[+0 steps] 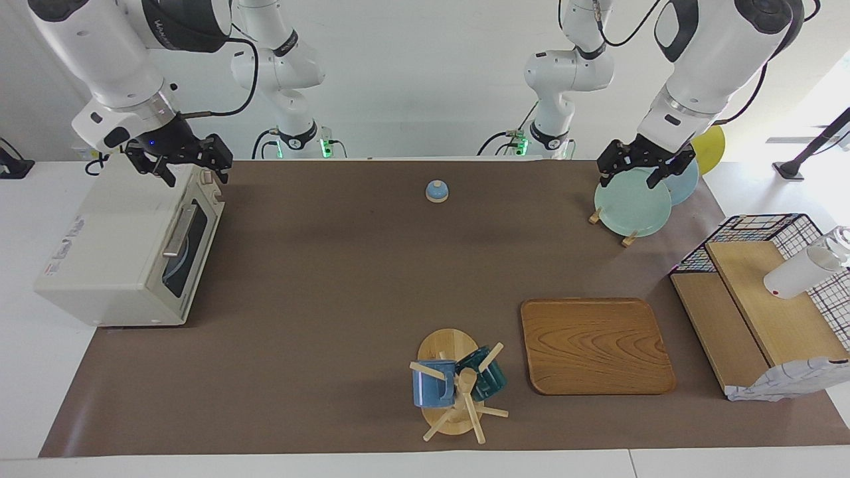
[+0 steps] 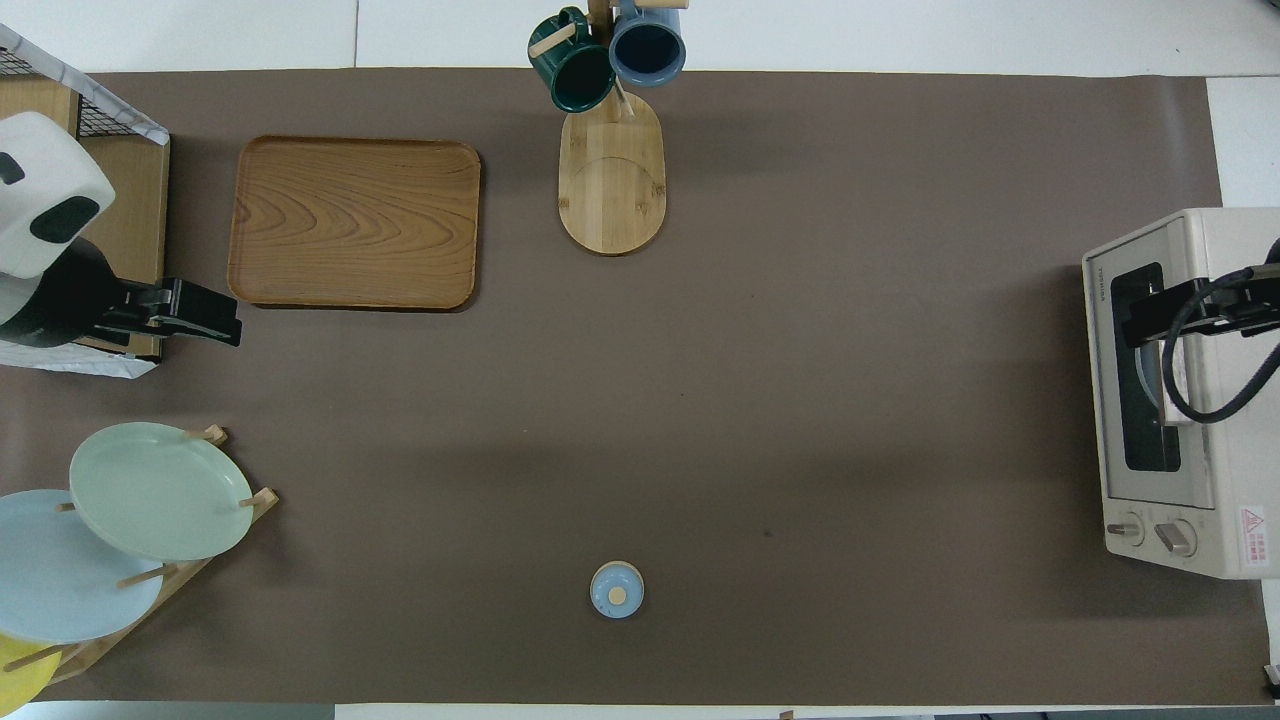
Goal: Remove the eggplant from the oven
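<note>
Here the right gripper, fingers spread and empty, hangs over the shut oven; the left gripper, likewise spread, waits above the gap between the plate rack and the wooden tray. The eggplant (not visible; presumably inside) is likely smooth and slippery: grasp it mid-body.

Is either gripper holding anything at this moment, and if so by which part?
Nothing is held. The right gripper hangs open above the oven, whose door is closed; the left gripper hangs open over the gap between the green plate and the wooden tray.
</note>
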`<state>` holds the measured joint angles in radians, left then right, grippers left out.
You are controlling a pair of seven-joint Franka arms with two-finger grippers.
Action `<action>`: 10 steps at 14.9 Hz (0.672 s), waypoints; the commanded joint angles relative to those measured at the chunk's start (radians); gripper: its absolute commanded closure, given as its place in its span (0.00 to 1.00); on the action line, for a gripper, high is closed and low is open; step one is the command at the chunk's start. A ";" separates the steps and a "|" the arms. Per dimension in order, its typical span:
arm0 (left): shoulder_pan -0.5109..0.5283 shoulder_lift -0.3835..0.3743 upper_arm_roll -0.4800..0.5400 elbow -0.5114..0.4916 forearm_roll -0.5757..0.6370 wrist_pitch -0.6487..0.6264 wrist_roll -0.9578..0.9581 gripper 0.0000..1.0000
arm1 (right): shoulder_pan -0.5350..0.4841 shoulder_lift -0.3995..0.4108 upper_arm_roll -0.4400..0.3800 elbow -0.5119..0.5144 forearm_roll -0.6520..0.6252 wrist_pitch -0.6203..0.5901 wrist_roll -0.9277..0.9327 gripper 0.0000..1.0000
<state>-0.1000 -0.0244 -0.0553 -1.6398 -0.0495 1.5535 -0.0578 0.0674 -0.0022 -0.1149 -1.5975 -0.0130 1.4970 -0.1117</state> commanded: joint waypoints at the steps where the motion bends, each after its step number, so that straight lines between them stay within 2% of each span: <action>1: -0.007 -0.016 0.006 -0.014 0.023 0.005 -0.002 0.00 | -0.006 -0.016 0.003 -0.019 -0.012 0.008 0.013 0.00; 9: -0.007 -0.015 0.006 -0.014 0.023 0.007 -0.002 0.00 | -0.002 -0.025 0.004 -0.016 -0.004 -0.003 -0.006 0.00; 10: -0.007 -0.015 0.006 -0.012 0.023 0.007 -0.002 0.00 | -0.003 -0.025 0.004 -0.021 -0.001 0.003 -0.022 0.09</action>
<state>-0.1000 -0.0244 -0.0553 -1.6399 -0.0495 1.5535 -0.0578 0.0671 -0.0063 -0.1144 -1.5974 -0.0130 1.4970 -0.1130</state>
